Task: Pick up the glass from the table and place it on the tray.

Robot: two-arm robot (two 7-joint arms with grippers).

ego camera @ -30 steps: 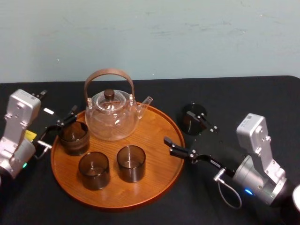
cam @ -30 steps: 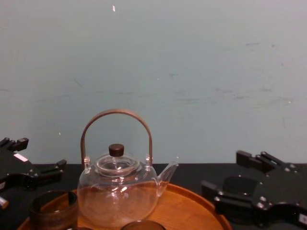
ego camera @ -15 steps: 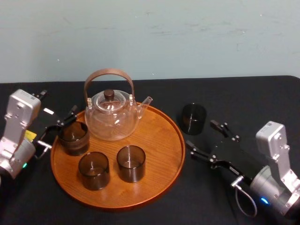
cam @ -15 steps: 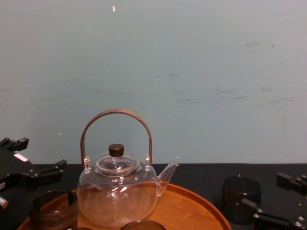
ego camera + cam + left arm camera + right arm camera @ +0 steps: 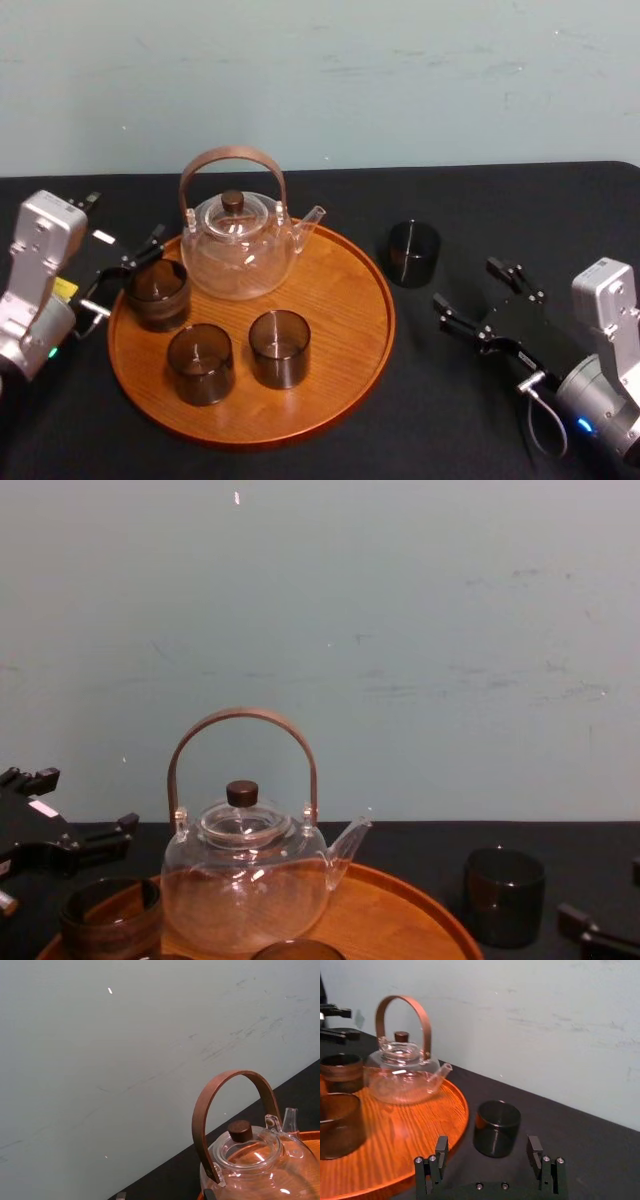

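One glass (image 5: 413, 253) stands on the surface just ahead of your right tool (image 5: 468, 283), beside the tray (image 5: 340, 290); its jaws are spread wide, probably to straddle the glass. Your left tool (image 5: 128, 270) sits across the tray, also spread.

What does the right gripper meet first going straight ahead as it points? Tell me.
Most likely the dark glass on the table. The open right gripper aims at it; in the right wrist view the glass stands centred ahead of the fingers, apart from them, with nothing between.
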